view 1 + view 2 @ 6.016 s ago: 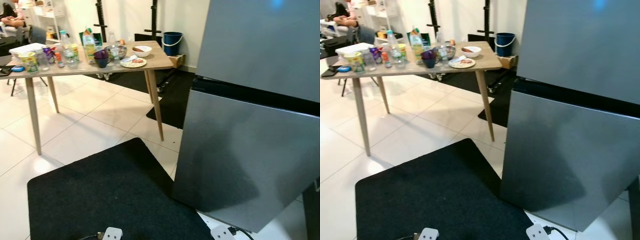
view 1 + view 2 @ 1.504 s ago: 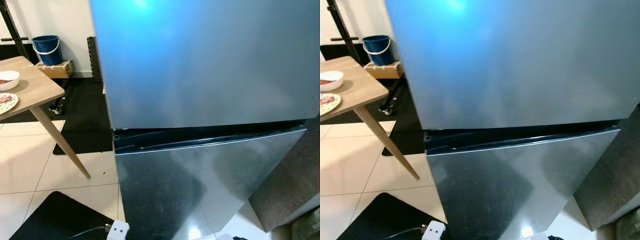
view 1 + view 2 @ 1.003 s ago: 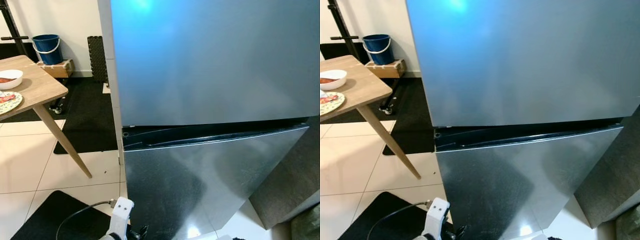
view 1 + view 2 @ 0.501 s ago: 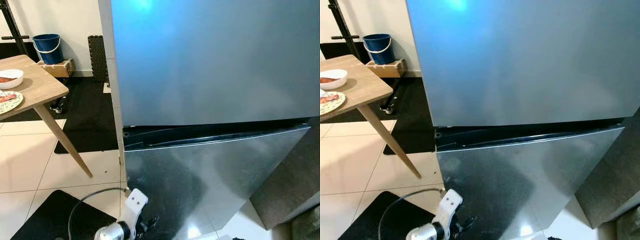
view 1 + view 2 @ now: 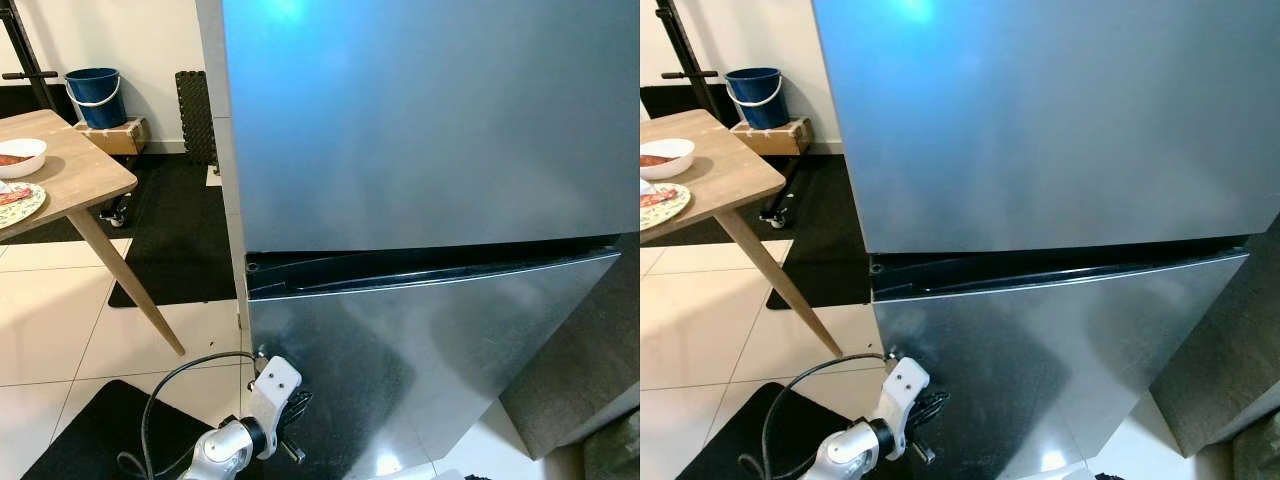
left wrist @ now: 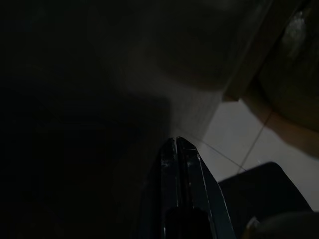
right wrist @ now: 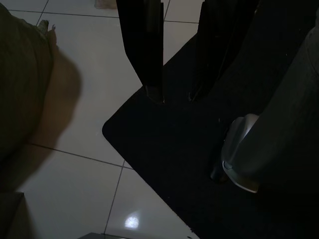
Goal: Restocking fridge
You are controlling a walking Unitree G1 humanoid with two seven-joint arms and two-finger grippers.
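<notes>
Up close, the left gripper (image 5: pixel 292 418) is raised in front of the fridge (image 5: pixel 430 180), at the left edge of its lower door (image 5: pixel 420 370). In the dark left wrist view its two fingers (image 6: pixel 175 164) lie pressed together, tips meeting in a point, with the door's grey face just past them. Both fridge doors are shut, a dark gap running between the upper one and the lower one, above the fingertips. A black cable (image 5: pixel 165 400) loops from the left wrist down toward the mat (image 5: pixel 90 440) below.

Down by the floor, the right gripper (image 7: pixel 175 97) hangs idle, fingers spread with a clear gap between them, pointing at the black mat (image 7: pixel 199 164) and pale tiles (image 7: pixel 75 184).

Well off to the left of the fingers stands a table (image 5: pixel 70 180) with a bowl (image 5: pixel 18 157) and a plate (image 5: pixel 12 205); a blue bucket (image 5: pixel 95 97) sits beyond it against the wall.
</notes>
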